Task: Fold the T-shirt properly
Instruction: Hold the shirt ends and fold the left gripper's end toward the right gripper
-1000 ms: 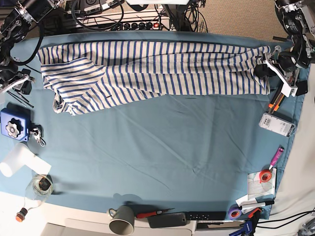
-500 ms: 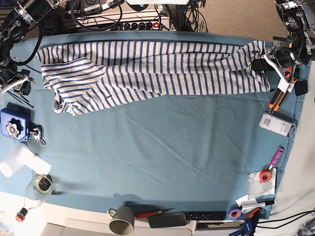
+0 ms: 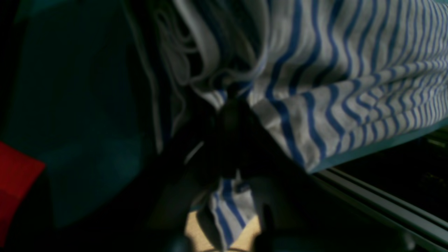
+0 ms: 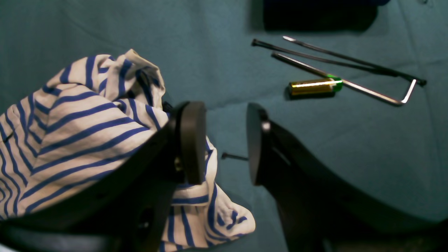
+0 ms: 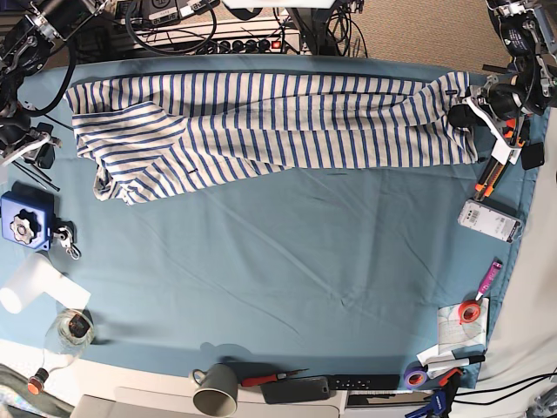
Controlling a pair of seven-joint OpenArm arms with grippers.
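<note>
A striped T-shirt [image 5: 270, 122] lies stretched across the far side of a bench covered in teal cloth [image 5: 287, 261], its bunched sleeve end at the left and its other end at the far right corner. There the left gripper [image 5: 467, 111] has its jaws pressed together on a fold of the shirt's edge; the left wrist view, dark and blurred, shows striped fabric [image 3: 315, 87] gathered into the black jaws, with a small tail of cloth hanging below them. At the far left edge the right gripper [image 4: 220, 140] stands with its jaws spread and nothing between the pads [image 4: 192, 140]; one pad is just beside a crumpled corner of the shirt [image 4: 77, 133], the other is over bare cloth. Past it on the cloth lie a gold battery with a green end [image 4: 313, 86] and two thin hex keys [image 4: 350, 73]. Along the near edge of the bench sit a grey mug [image 5: 215, 389], a dark remote [image 5: 296, 388] and rolls of tape [image 5: 416, 376]; a blue box [image 5: 24, 222] rests at the left, and a white device [image 5: 492, 220] at the right.
</note>
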